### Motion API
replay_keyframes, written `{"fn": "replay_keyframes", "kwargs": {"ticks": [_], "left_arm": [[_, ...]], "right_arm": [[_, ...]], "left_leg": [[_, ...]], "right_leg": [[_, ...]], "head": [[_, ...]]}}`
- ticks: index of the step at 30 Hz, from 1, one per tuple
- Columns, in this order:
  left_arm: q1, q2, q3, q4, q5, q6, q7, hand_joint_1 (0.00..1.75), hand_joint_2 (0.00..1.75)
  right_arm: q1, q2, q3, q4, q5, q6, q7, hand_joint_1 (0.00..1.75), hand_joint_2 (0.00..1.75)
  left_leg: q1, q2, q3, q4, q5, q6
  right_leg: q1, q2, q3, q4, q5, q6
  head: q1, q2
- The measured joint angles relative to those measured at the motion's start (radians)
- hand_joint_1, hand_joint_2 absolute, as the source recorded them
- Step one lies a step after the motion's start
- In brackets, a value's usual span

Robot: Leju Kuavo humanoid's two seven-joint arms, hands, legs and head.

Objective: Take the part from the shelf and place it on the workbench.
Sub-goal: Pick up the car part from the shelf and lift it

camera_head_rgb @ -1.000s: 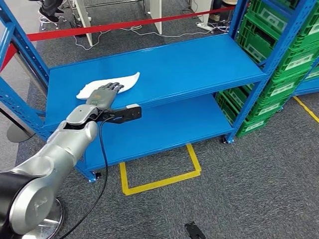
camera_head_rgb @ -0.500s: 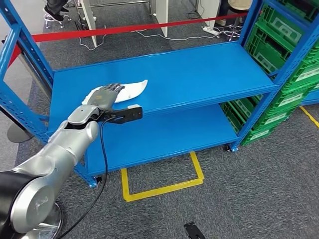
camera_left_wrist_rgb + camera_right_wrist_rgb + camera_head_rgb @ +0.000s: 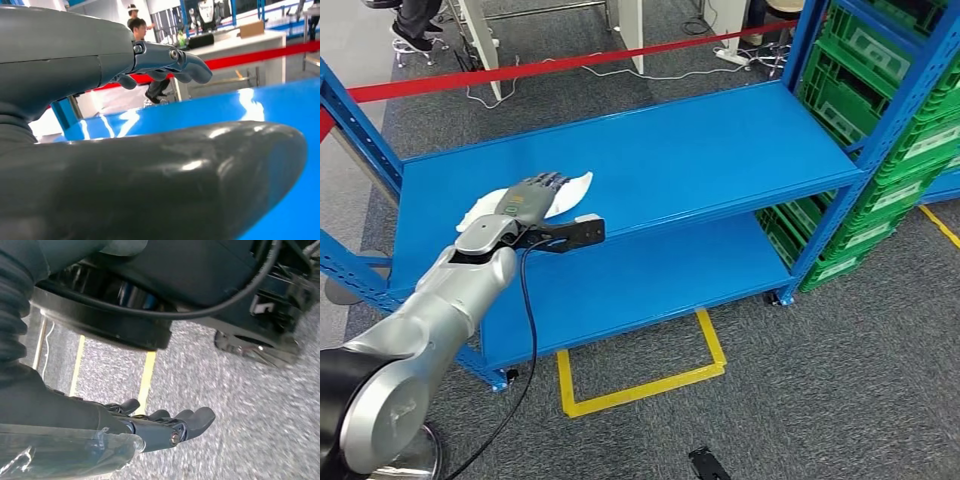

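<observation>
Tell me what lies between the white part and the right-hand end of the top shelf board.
Nothing: in the head view, bare blue shelf board runs from the white part, where the left hand hovers, to the upright by the green crates.

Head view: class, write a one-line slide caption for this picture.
Left hand reaches over the white part lying on the blue shelf.
</observation>
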Motion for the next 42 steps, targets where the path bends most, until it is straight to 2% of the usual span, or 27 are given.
{"fn": "replay_keyframes", "kwargs": {"ticks": [1,4,6,7,9,10,11,12,14,15,16,17,20,22,24,25,26,27,29,30,31,32,35,39,42], "left_arm": [[-0.003,0.0,0.0,0.0,0.0,0.0,0.0,0.0,0.0],[-0.007,-0.001,0.0,0.0,0.0,0.0,0.0,0.0,0.0],[-0.01,-0.001,0.0,-0.001,0.0,0.0,0.0,0.0,0.0],[-0.01,-0.001,0.0,-0.001,0.0,0.0,0.0,0.0,0.0],[-0.004,0.0,0.0,-0.001,0.0,0.0,0.0,0.0,0.0],[0.002,0.0,0.0,0.0,0.0,0.0,0.0,0.0,0.0],[0.007,0.001,0.0,0.0,0.0,0.0,0.0,0.0,0.0],[0.011,0.001,0.0,0.0,0.0,0.0,0.0,0.0,0.0],[0.012,0.0,0.0,0.0,0.0,0.0,0.0,0.0,0.0],[0.01,0.0,0.0,0.0,0.0,-0.001,0.0,0.0,0.0],[0.007,0.0,0.0,0.0,0.0,-0.003,0.0,0.0,0.0],[0.005,0.001,0.0,0.001,0.0,-0.004,0.0,0.0,0.0],[-0.001,-0.001,0.0,0.0,0.0,-0.006,0.0,0.0,0.0],[-0.004,-0.002,0.0,0.0,0.002,-0.005,0.001,0.0,0.87],[0.006,-0.001,0.0,0.002,0.006,-0.006,0.001,0.0,1.75],[0.015,-0.001,0.0,0.003,0.008,-0.007,0.001,0.0,1.75],[0.023,0.0,0.0,0.004,0.009,-0.01,0.001,0.0,1.75],[0.027,0.0,0.0,0.005,0.01,-0.013,0.001,0.0,1.75],[0.023,0.002,0.0,0.006,0.011,-0.027,0.001,0.0,1.75],[0.019,0.003,0.0,0.006,0.012,-0.037,0.001,0.0,1.75],[0.015,0.005,0.0,0.006,0.013,-0.049,0.001,0.0,1.75],[0.014,0.005,0.0,0.007,0.014,-0.061,0.001,0.0,1.75],[0.01,0.008,0.0,0.007,0.016,-0.085,0.001,0.0,1.75],[0.006,0.012,0.0,0.007,0.017,-0.093,0.001,0.0,1.75],[0.005,0.014,0.0,0.007,0.017,-0.094,0.001,0.0,1.75]], "right_arm": [[-0.001,0.0,0.0,0.0,0.0,0.0,0.0,0.0,1.75],[-0.005,0.0,0.0,0.0,0.0,0.0,0.0,0.0,1.75],[-0.006,0.0,0.0,0.0,0.0,0.0,0.0,0.0,1.75],[-0.006,0.0,0.0,0.0,0.0,0.0,0.0,0.0,1.75],[-0.006,0.0,0.0,0.0,-0.001,0.0,-0.001,0.0,1.75],[-0.007,0.0,0.0,0.0,-0.001,0.0,-0.002,0.0,1.75],[-0.008,0.0,0.0,0.0,-0.001,0.0,-0.003,0.0,1.75],[-0.008,0.0,0.0,0.0,-0.001,0.0,-0.003,0.0,1.75],[-0.006,0.0,0.0,0.0,-0.001,0.0,-0.003,0.0,1.75],[-0.004,0.001,0.0,0.001,-0.001,0.0,-0.002,0.0,1.75],[-0.003,0.001,0.0,0.001,-0.001,0.001,-0.002,0.0,1.75],[-0.003,0.001,0.0,0.002,-0.001,0.001,-0.002,0.0,1.75],[-0.003,0.001,-0.001,0.003,-0.001,0.002,-0.003,0.0,1.75],[-0.004,0.001,-0.001,0.003,0.0,0.002,-0.004,0.0,1.75],[-0.001,0.001,-0.001,0.003,0.0,0.002,-0.005,0.0,1.75],[0.001,0.001,-0.001,0.003,0.0,0.002,-0.005,0.0,1.75],[0.003,0.001,-0.001,0.003,0.0,0.002,-0.005,0.0,1.75],[0.005,0.001,-0.001,0.003,0.0,0.002,-0.005,0.0,1.75],[0.006,0.001,-0.001,0.003,0.001,0.002,-0.006,0.0,1.75],[0.005,0.001,-0.001,0.003,0.002,0.002,-0.006,0.0,1.75],[0.003,0.001,-0.001,0.003,0.002,0.002,-0.006,0.0,1.75],[0.002,0.001,-0.001,0.003,0.003,0.003,-0.006,0.0,1.75],[-0.002,0.001,-0.001,0.003,0.004,0.004,-0.006,0.0,1.75],[-0.005,0.001,-0.001,0.003,0.005,0.004,-0.006,0.0,1.75],[-0.006,0.001,-0.001,0.003,0.005,0.004,-0.006,0.0,1.75]], "left_leg": [[-0.003,0.0,0.015,-0.037,0.004,0.004],[-0.001,-0.001,0.035,-0.072,-0.023,0.008],[0.006,-0.002,0.048,-0.082,-0.028,0.015],[0.008,-0.002,0.055,-0.084,-0.032,0.018],[0.008,-0.002,0.066,-0.085,-0.042,0.023],[0.008,-0.003,0.073,-0.085,-0.049,0.023],[0.008,-0.003,0.082,-0.085,-0.056,0.022],[0.008,-0.003,0.093,-0.084,-0.064,0.021],[0.008,-0.005,0.117,-0.085,-0.083,0.015],[0.007,-0.007,0.124,-0.083,-0.09,0.01],[0.006,-0.008,0.127,-0.082,-0.095,0.006],[0.004,-0.008,0.127,-0.082,-0.098,0.001],[0.004,-0.006,0.124,-0.075,-0.111,-0.011],[0.005,-0.003,0.096,-0.008,-0.152,-0.024],[0.008,0.0,0.03,0.123,-0.204,-0.034],[0.01,0.0,-0.003,0.177,-0.214,-0.035],[0.011,0.0,-0.026,0.202,-0.202,-0.035],[0.012,0.0,-0.034,0.189,-0.166,-0.033],[0.012,0.001,-0.013,0.077,-0.059,-0.025],[0.011,0.001,0.004,0.018,-0.019,-0.022],[0.011,0.001,0.022,-0.031,-0.002,-0.019],[0.011,0.001,0.033,-0.057,-0.002,-0.021],[0.012,-0.005,0.044,-0.076,-0.019,-0.026],[0.011,-0.009,0.045,-0.076,-0.021,-0.015],[0.01,-0.009,0.045,-0.076,-0.021,-0.012]], "right_leg": [[0.001,0.0,0.002,-0.001,-0.005,0.005],[0.003,-0.004,0.005,-0.007,-0.013,0.021],[0.005,-0.01,-0.009,0.026,-0.034,0.03],[0.004,-0.013,-0.034,0.074,-0.055,0.033],[0.004,-0.014,-0.109,0.205,-0.1,0.037],[0.005,-0.015,-0.142,0.251,-0.104,0.039],[0.005,-0.015,-0.161,0.264,-0.086,0.04],[0.004,-0.015,-0.161,0.238,-0.047,0.04],[0.003,-0.017,-0.125,0.117,0.052,0.04],[0.003,-0.017,-0.103,0.061,0.081,0.039],[0.004,-0.016,-0.086,0.025,0.087,0.035],[0.005,-0.014,-0.077,0.011,0.078,0.029],[0.002,-0.01,-0.065,-0.005,0.059,0.008],[-0.002,-0.011,-0.051,-0.011,0.052,-0.003],[-0.003,-0.011,-0.037,-0.013,0.044,-0.01],[-0.004,-0.011,-0.03,-0.014,0.039,-0.011],[-0.004,-0.009,-0.024,-0.014,0.034,-0.011],[-0.004,-0.007,-0.017,-0.014,0.029,-0.01],[-0.004,-0.004,-0.004,-0.014,0.019,-0.005],[-0.002,-0.003,0.001,-0.013,0.014,-0.001],[0.0,-0.003,0.002,-0.012,0.009,0.003],[0.002,-0.002,0.002,-0.01,0.006,0.005],[0.005,-0.005,0.002,-0.013,0.005,0.005],[0.005,-0.011,0.012,-0.028,0.008,0.011],[0.004,-0.011,0.013,-0.033,0.01,0.016]], "head": [[0.001,0.0],[0.0,0.0],[0.003,0.0],[0.006,0.0],[0.01,0.0],[0.011,0.0],[0.012,0.0],[0.012,0.0],[0.014,0.0],[0.015,0.0],[0.015,0.0],[0.015,0.0],[0.012,0.0],[0.008,0.0],[0.006,0.0],[0.006,0.0],[0.005,0.0],[0.005,0.0],[0.005,0.0],[0.006,0.0],[0.006,0.0],[0.007,0.0],[0.008,0.0],[0.008,0.0],[0.008,0.0]]}}
